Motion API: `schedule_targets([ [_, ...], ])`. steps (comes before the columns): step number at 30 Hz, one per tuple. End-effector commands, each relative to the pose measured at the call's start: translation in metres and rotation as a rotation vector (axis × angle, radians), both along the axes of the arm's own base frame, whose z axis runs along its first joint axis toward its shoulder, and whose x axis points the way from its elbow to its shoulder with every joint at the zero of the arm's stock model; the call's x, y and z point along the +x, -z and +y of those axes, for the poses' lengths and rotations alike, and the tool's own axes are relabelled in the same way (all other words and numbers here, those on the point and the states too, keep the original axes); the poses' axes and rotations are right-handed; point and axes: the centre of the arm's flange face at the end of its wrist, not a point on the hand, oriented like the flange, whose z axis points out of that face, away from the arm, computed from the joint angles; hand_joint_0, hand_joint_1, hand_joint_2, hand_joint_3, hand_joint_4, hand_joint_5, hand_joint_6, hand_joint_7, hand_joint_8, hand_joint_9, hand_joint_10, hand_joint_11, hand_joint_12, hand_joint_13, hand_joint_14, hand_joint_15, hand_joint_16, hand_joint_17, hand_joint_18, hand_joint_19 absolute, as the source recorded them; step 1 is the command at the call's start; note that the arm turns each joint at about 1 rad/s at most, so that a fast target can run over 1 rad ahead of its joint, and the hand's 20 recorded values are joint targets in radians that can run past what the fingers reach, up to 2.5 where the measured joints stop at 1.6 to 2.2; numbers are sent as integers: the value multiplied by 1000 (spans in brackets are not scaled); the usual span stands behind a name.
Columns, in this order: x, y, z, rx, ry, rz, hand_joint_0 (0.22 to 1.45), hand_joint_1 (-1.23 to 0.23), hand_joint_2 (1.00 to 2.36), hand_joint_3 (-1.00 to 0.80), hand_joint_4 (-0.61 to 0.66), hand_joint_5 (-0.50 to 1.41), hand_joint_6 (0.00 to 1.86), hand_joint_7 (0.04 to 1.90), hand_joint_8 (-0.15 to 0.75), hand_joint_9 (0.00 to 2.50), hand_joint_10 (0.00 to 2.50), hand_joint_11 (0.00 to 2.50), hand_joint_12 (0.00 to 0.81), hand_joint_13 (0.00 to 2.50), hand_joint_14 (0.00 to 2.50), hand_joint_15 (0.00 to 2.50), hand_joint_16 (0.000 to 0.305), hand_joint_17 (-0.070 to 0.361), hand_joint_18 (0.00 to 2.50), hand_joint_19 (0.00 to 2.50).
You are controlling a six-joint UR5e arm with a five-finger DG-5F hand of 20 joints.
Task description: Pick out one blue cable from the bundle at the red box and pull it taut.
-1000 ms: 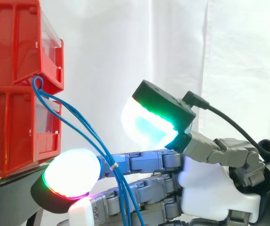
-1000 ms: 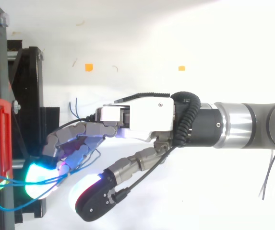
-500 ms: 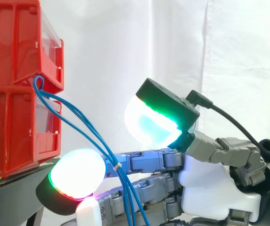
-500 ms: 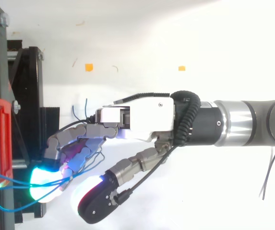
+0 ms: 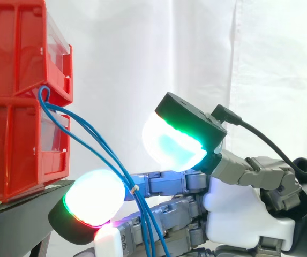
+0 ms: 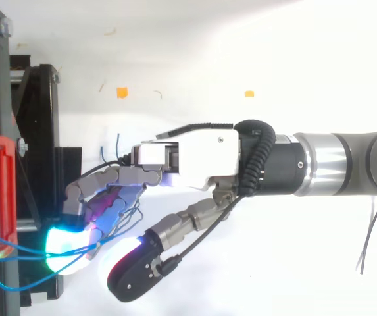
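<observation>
Seemingly, the blue cables (image 5: 127, 179), hung from the red box (image 5: 19, 96) at left, are met by the hand (image 5: 239, 214); whether any is gripped cannot be told. Slack is seen, so singling out and tautening are judged unfinished.

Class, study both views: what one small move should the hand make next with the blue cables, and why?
Probably draw the hand a little away from the red box. The blue cables run from the box's front edge down to the hand, but they bow and one strand sags in a loop, so none looks taut yet.
</observation>
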Motion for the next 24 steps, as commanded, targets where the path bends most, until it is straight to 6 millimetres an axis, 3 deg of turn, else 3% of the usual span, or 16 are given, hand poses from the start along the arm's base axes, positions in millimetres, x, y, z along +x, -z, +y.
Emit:
schedule_targets([
  [1,0,0,-3,-8,-1,0,638,-622,1013,-344,237,-113,503,1092,317,803,7,217,339,668,8,211,45,100,527,327],
  [11,0,0,-7,-30,0,-6,661,-647,1018,-243,196,-102,501,1200,315,816,8,236,341,687,9,230,45,100,545,342],
  [20,-1,0,-6,-47,-13,-1,640,-647,1013,-349,177,-95,500,1257,317,833,9,267,344,704,9,239,45,101,566,357],
  [24,0,-1,-5,-47,-14,-9,632,-636,1014,-341,167,-103,559,1194,318,845,10,285,345,720,11,248,45,102,591,367],
])
